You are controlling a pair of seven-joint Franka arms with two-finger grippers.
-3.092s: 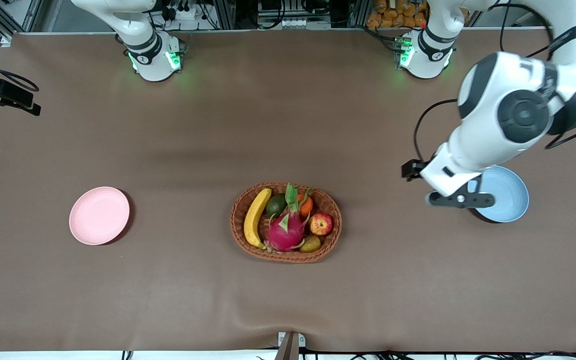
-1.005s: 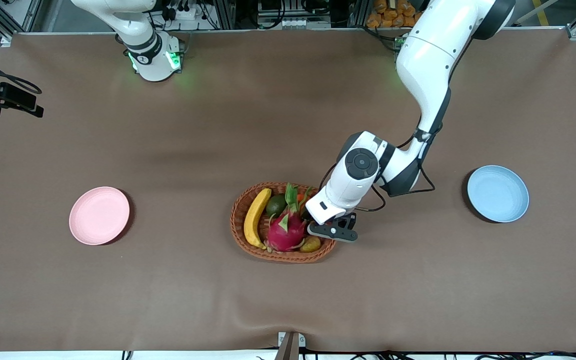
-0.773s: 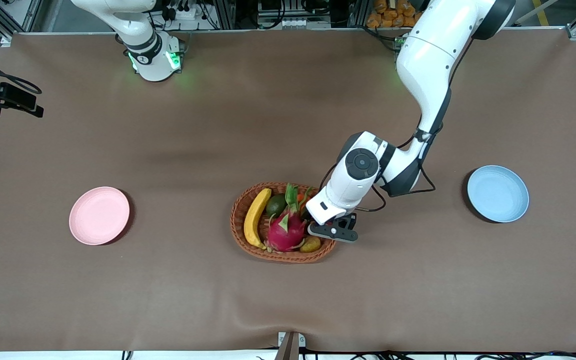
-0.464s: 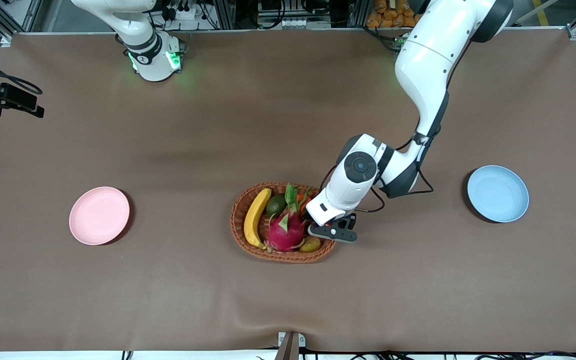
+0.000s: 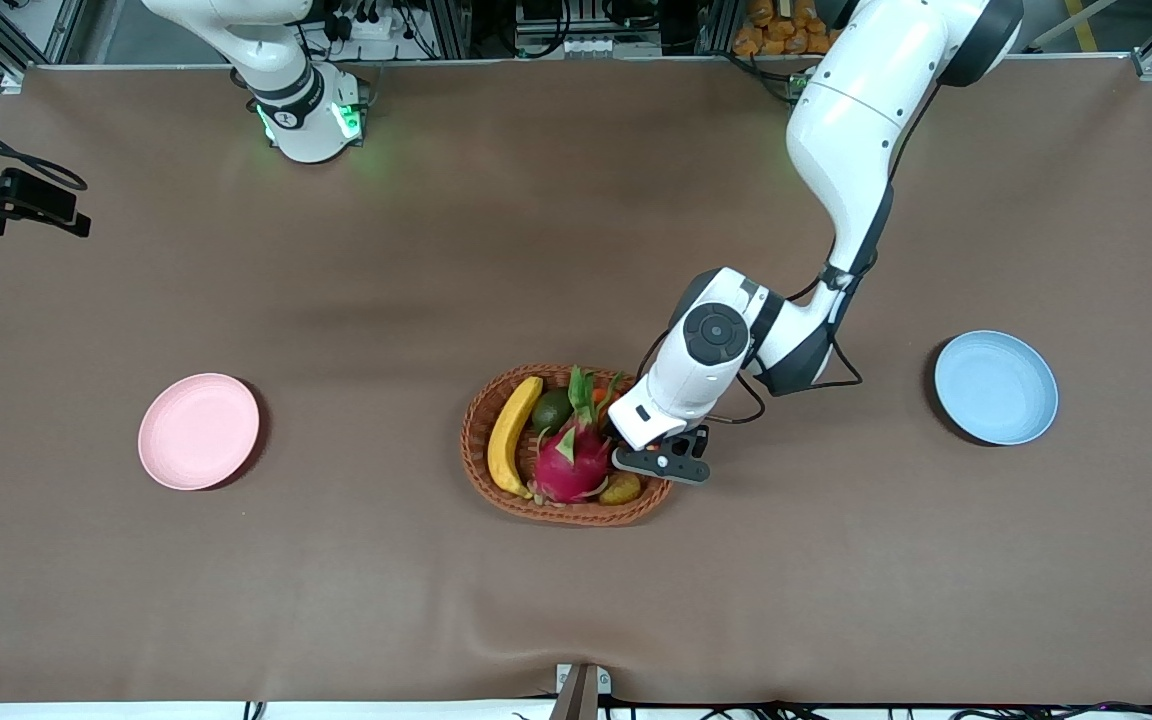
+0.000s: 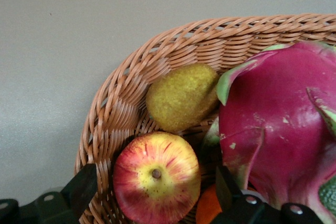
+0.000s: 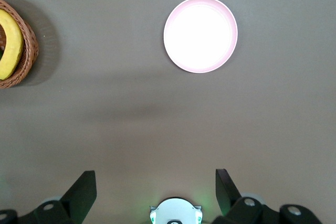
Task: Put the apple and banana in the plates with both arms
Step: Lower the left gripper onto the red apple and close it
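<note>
- Brown cloth covers the table [image 5: 576,250] from edge to edge, with everything else resting on it.
- Left arm [image 5: 846,130] reaches from its base down over the middle of the table; the right arm [image 5: 266,50] waits folded back near its own base.
- Wicker basket [image 5: 481,425] sits at the middle of the table, packed with fruit.
- Pink plate [image 5: 198,431] lies toward the right arm's end of the table, the blue plate [image 5: 996,387] toward the left arm's end; both are bare and well apart from the basket.
- Dragon fruit [image 5: 572,458] fills the centre of the basket.
- Banana [image 5: 511,435] lies along the basket's edge on the side toward the right arm's end, beside the dragon fruit.
- Left gripper [image 6: 155,195] hangs low over the basket's end toward the left arm's side, its fingers [image 6: 81,190] spread wide with one on each side of the apple, not clamped on it.
- Right gripper [image 7: 155,192] is high above the table with its fingers spread and nothing between them.
- Apple [image 6: 156,177] rests in the basket against the wicker wall, stem up, next to a yellow-green fruit [image 6: 181,96] and near the dragon fruit's side.
</note>
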